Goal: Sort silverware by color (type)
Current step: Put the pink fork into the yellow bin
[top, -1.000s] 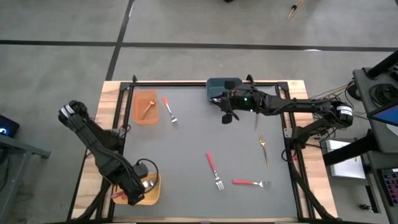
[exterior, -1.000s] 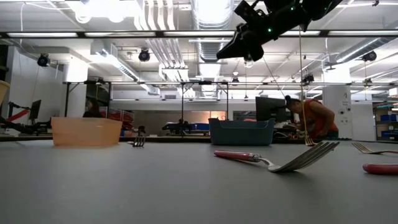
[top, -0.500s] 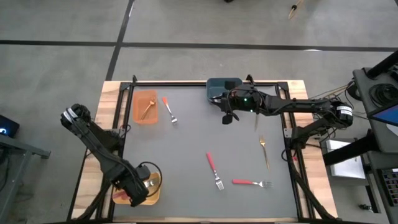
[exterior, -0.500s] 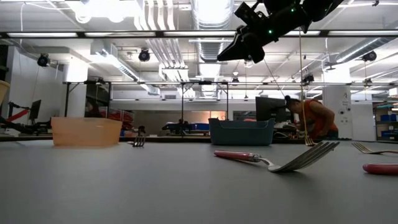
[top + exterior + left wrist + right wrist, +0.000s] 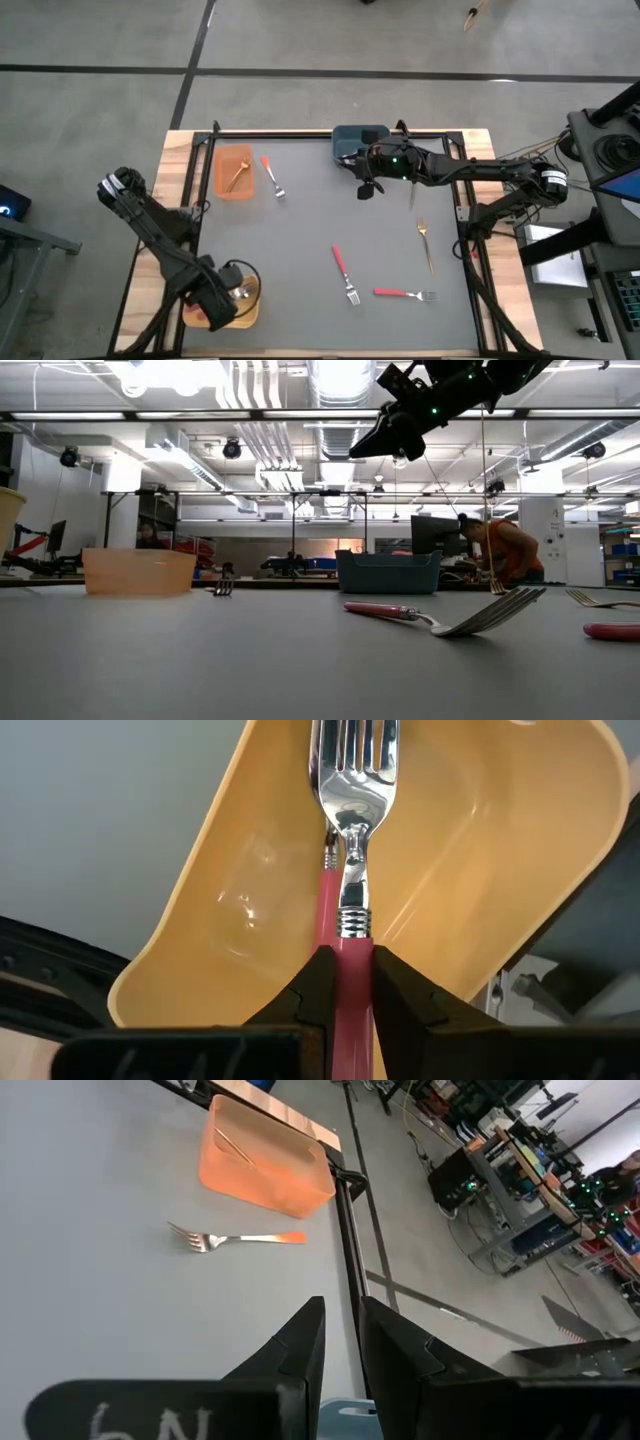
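Grey matting covers the table (image 5: 300,230). At seven o'clock, the left gripper (image 5: 345,982) clamps a red-handled fork (image 5: 347,935) over the yellow bin (image 5: 247,312). Two red-handled forks (image 5: 345,273) lie at five o'clock. At one o'clock, the right gripper (image 5: 366,187) hovers, fingers nearly together, empty.
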Controlling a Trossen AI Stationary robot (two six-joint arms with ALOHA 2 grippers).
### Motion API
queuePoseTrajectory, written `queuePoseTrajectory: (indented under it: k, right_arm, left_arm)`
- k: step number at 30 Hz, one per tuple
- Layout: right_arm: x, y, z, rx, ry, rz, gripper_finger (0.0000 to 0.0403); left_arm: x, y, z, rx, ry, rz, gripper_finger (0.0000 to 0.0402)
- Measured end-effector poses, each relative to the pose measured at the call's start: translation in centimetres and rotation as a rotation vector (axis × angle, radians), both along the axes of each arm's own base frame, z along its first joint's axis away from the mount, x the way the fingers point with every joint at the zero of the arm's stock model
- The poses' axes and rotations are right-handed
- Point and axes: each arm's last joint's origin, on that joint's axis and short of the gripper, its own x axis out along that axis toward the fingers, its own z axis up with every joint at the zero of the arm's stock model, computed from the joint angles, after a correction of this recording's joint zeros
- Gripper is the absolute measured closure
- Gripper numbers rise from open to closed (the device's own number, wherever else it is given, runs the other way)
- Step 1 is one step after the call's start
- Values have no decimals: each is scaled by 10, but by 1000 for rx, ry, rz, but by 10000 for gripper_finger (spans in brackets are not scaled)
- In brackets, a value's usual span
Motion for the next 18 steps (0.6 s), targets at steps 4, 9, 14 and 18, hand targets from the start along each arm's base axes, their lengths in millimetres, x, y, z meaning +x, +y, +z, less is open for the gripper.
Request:
queuePoseTrajectory:
  k: [4, 9, 14, 18]
  right_arm:
    - [0, 0, 0, 3, -1, -1, 344]
    - [0, 0, 0, 5, -2, -2, 344]
    - [0, 0, 0, 12, -5, -5, 344]
    - [0, 0, 0, 13, -5, -5, 345]
  left_arm:
    - [-3, -2, 0, 4, -4, -9, 372]
    - [-9, -5, -6, 35, -12, -6, 372]
    - [-13, -5, -12, 74, -33, -7, 372]
    - [-13, -4, -19, 75, -38, -7, 372]
